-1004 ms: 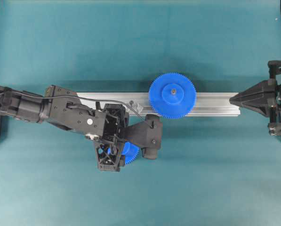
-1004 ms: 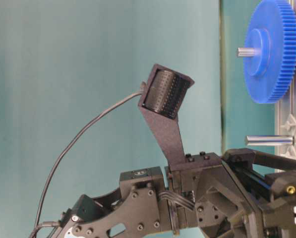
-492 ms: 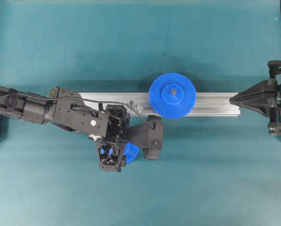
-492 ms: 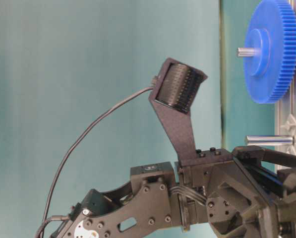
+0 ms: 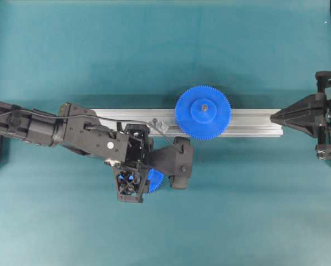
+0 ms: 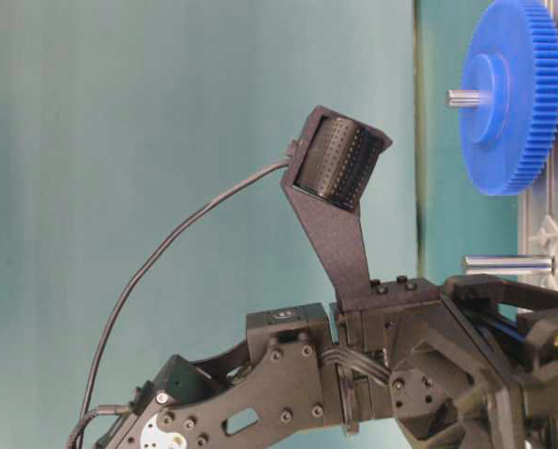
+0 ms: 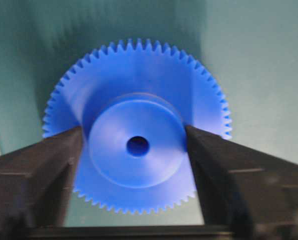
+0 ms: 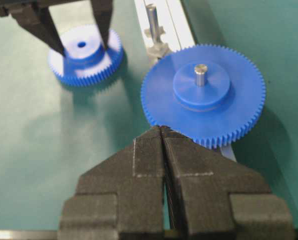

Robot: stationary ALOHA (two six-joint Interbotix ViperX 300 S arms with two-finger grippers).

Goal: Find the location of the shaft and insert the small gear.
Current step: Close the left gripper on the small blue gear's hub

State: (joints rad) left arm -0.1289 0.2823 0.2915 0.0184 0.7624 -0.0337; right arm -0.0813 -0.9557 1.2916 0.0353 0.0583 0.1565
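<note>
The left gripper [image 7: 136, 145], its black fingers [image 7: 44, 175] pressed on the raised hub, grasps the small bright blue plastic gear [image 7: 137, 125] lying flat on the teal table [image 5: 237, 210], near the aluminium rail's [image 5: 254, 123] thin silver-grey metal shaft [image 8: 151, 17]

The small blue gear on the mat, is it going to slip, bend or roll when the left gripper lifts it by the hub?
The small gear looks like rigid moulded plastic, so it probably won't bend. The left gripper has its fingers against the smooth round hub, so it could slip or pivot. Lying flat, it seems unlikely to roll.
</note>
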